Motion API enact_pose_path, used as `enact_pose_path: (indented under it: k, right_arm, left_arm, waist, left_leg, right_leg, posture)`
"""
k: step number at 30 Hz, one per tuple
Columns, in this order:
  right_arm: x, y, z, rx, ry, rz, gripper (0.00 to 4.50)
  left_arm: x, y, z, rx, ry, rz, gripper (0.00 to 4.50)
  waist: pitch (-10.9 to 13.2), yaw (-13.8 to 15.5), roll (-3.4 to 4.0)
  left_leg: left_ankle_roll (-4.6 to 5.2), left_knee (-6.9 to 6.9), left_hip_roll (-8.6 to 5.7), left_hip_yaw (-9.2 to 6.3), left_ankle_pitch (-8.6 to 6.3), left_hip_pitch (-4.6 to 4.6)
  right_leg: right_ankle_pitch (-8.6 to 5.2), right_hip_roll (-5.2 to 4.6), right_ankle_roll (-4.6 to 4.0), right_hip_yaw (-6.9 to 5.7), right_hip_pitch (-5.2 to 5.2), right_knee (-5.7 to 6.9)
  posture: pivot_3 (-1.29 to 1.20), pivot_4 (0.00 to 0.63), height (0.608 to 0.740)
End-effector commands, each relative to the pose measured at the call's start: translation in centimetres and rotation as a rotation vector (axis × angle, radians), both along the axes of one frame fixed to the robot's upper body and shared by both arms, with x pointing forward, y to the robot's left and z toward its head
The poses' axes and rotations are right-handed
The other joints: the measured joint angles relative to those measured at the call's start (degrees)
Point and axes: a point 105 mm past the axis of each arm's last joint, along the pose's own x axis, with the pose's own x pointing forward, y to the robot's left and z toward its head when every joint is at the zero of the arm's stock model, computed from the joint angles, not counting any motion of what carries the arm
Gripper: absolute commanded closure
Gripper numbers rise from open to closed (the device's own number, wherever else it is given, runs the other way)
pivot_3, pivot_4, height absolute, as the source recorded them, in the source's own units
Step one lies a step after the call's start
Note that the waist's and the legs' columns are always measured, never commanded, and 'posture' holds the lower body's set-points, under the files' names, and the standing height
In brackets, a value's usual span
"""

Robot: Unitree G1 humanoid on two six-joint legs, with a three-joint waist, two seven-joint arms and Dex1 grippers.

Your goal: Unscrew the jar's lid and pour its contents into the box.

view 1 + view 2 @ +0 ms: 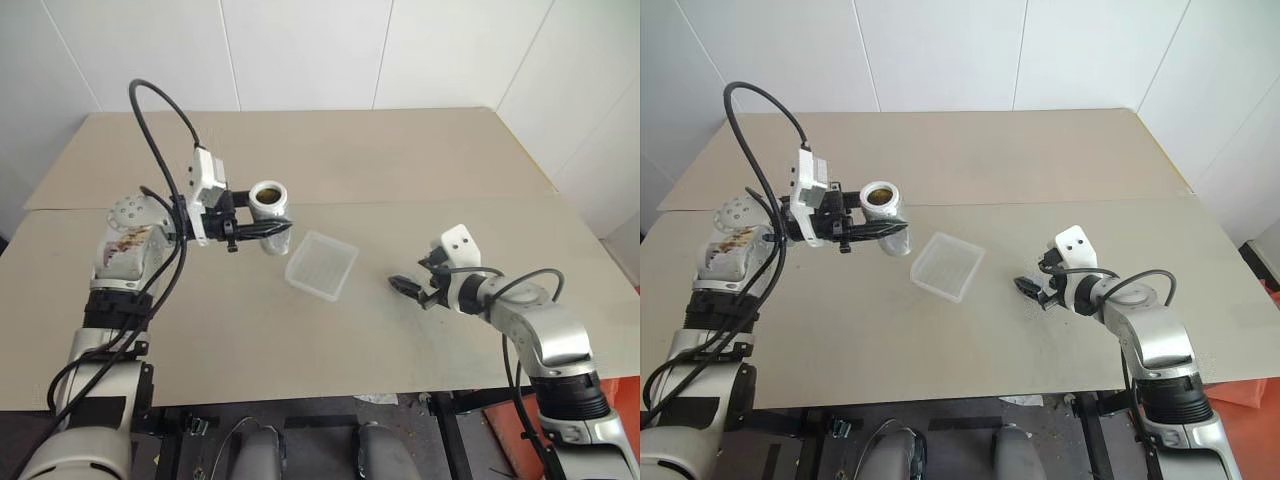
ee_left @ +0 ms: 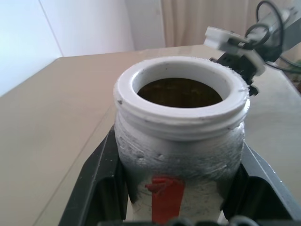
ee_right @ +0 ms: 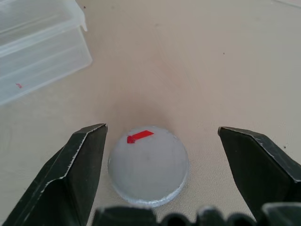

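Note:
My left gripper [image 1: 270,228] is shut on the jar [image 1: 268,200], holding it upright above the table just left of the box [image 1: 322,264]. The jar [image 2: 181,136] has no cap on; its white threaded rim is bare and brown contents [image 2: 178,92] show inside. The box, a shallow translucent tray, rests on the table with nothing visible in it. The lid [image 3: 148,165], silver-grey with a red mark, lies flat on the table right of the box. My right gripper [image 3: 161,129] stands open low over the lid, one finger on each side, neither touching it.
The beige table [image 1: 400,180] is made of two boards with a seam running across behind the box. White walls close the far side. The table's front edge runs near my base, well short of my right gripper [image 1: 408,288].

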Motion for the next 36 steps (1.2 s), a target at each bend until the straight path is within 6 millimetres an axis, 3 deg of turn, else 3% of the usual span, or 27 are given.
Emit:
enact_pose_path:
  k: [1,5,9,14,16,23,27,36]
  right_arm:
    - [-1.1,0.2,5.1,0.029,-0.095,0.072,0.09]
    - [-4.3,2.7,8.0,0.069,-0.025,0.312,0.09]
    - [-6.4,4.4,8.5,0.088,0.123,0.476,0.09]
    - [-6.2,5.2,8.9,0.071,0.175,0.526,0.09]
    - [-6.1,5.4,9.3,0.077,0.173,0.543,0.09]
    - [-5.6,5.5,10.5,0.109,0.144,0.549,0.09]
    - [-5.6,5.5,10.9,0.129,0.125,0.541,0.09]
    - [-5.9,5.7,11.0,0.139,0.095,0.542,0.09]
  left_arm:
    - [0.8,-0.7,1.2,0.068,-0.159,0.064,2.44]
    - [2.3,-2.0,0.8,0.32,-0.509,0.158,2.44]
    - [3.1,-3.8,1.2,0.556,-1.003,0.169,2.44]
    - [3.7,-6.2,1.6,0.812,-1.611,0.035,2.44]
    - [4.1,-6.8,1.3,0.86,-1.752,-0.008,2.44]
    - [4.9,-9.4,-1.7,0.981,-1.932,-0.151,2.44]
    - [4.7,-11.5,-1.3,0.949,-1.999,-0.11,2.44]
    - [4.7,-10.8,-1.6,0.947,-1.97,-0.099,2.44]
  waist:
    - [0.0,0.3,0.0]
    - [0.0,1.5,0.0]
    - [0.0,2.0,-0.01]
    - [0.0,2.5,-0.01]
    - [0.0,2.7,-0.01]
    - [0.0,2.7,-0.01]
    - [0.0,2.8,-0.02]
    - [0.0,2.7,-0.02]
  left_leg:
    - [0.0,0.0,-0.01,0.0,0.0,-0.02]
    - [0.0,0.01,-0.01,-0.01,0.0,-0.03]
    - [0.0,0.02,-0.03,-0.06,0.0,-0.03]
    - [0.0,0.03,-0.09,-0.04,0.0,-0.16]
    - [0.0,0.02,-0.13,-0.02,0.0,-0.16]
    - [0.0,0.02,-0.14,0.01,0.0,-0.31]
    - [0.0,0.01,-0.13,0.0,0.0,-0.34]
    - [0.0,0.03,-0.15,-0.01,0.0,-0.31]
  right_leg:
    - [0.0,-0.01,0.0,0.0,-0.01,0.01]
    - [0.0,-0.02,0.0,-0.04,0.02,-0.05]
    - [0.01,-0.05,-0.01,-0.12,0.11,-0.15]
    - [0.01,-0.11,0.0,-0.14,0.0,-0.13]
    - [0.01,-0.15,0.03,-0.16,0.0,-0.1]
    - [0.01,-0.17,0.05,-0.17,-0.13,0.1]
    - [0.01,-0.17,0.04,-0.18,-0.16,0.11]
    - [0.02,-0.19,0.05,-0.17,-0.14,0.13]
  posture:
    - [0.0,0.15,0.74]
    - [0.0,0.15,0.74]
    - [0.0,0.15,0.74]
    - [0.0,0.15,0.74]
    - [0.0,0.15,0.74]
    - [0.0,0.15,0.74]
    - [0.0,0.15,0.74]
    - [0.0,0.15,0.74]
